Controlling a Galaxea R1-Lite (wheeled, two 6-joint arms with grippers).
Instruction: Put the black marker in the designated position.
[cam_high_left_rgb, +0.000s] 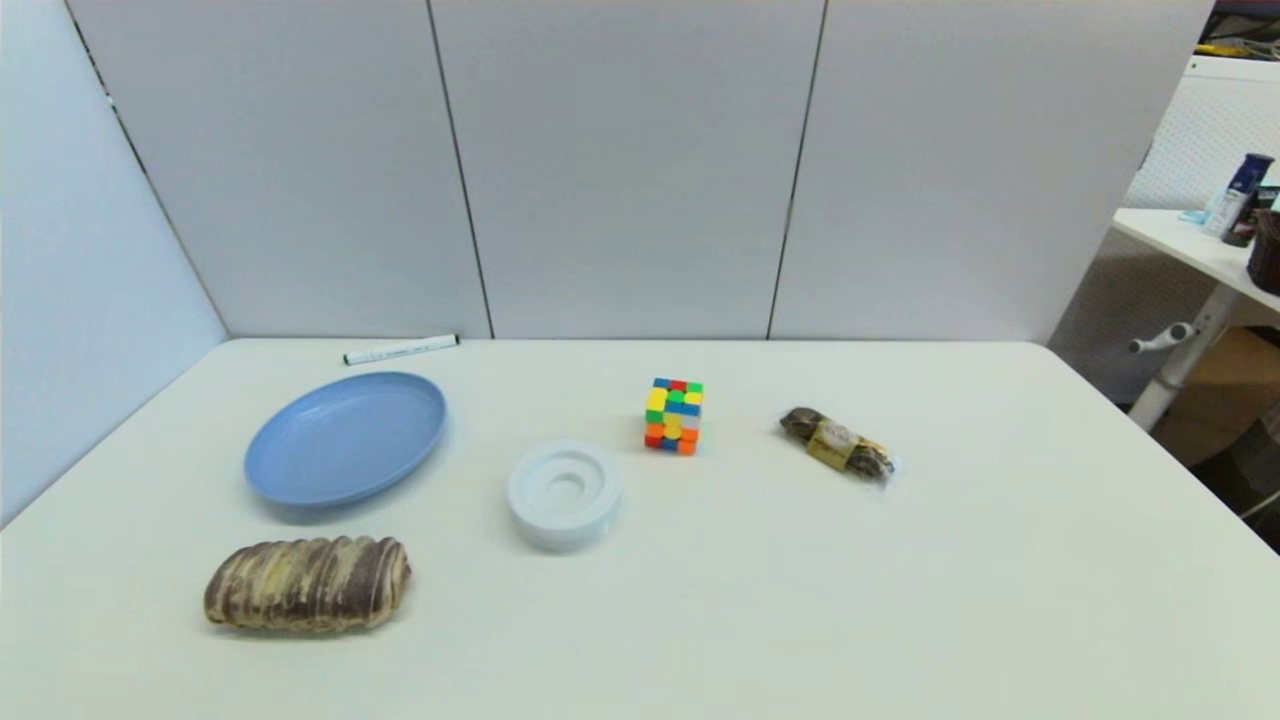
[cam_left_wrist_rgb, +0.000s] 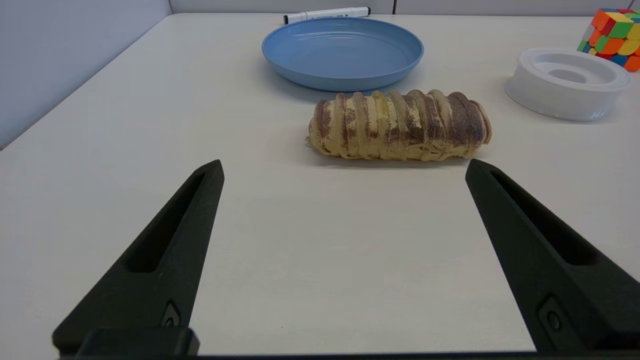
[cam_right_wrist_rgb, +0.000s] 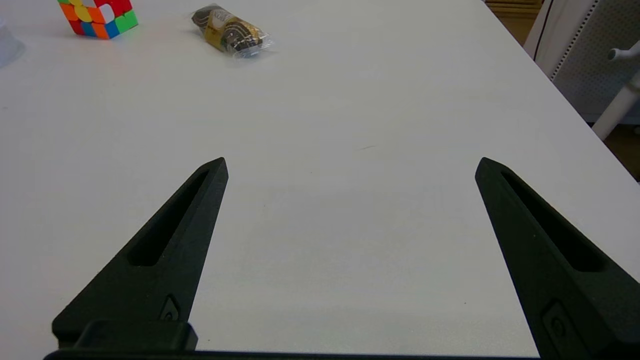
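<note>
Two grippers low over near part of white tabletop (cam_high_left_rgb: 900, 600), both empty. Left gripper (cam_left_wrist_rgb: 344, 167) near left side, black fingers (cam_left_wrist_rgb: 165, 250) spread wide, just short of brown-striped bread loaf (cam_left_wrist_rgb: 399, 132). Right gripper (cam_right_wrist_rgb: 351, 165) near right side, fingers (cam_right_wrist_rgb: 170, 245) equally wide over bare surface. Slim white-barrelled black marker (cam_high_left_rgb: 401, 350) lies flat at far edge toward left corner, beside wall, just behind round blue plate (cam_high_left_rgb: 346, 438). White ring-shaped dish (cam_high_left_rgb: 564, 494), multicoloured puzzle cube (cam_high_left_rgb: 673, 415), wrapped dark snack (cam_high_left_rgb: 838, 444) mid-tabletop.
</note>
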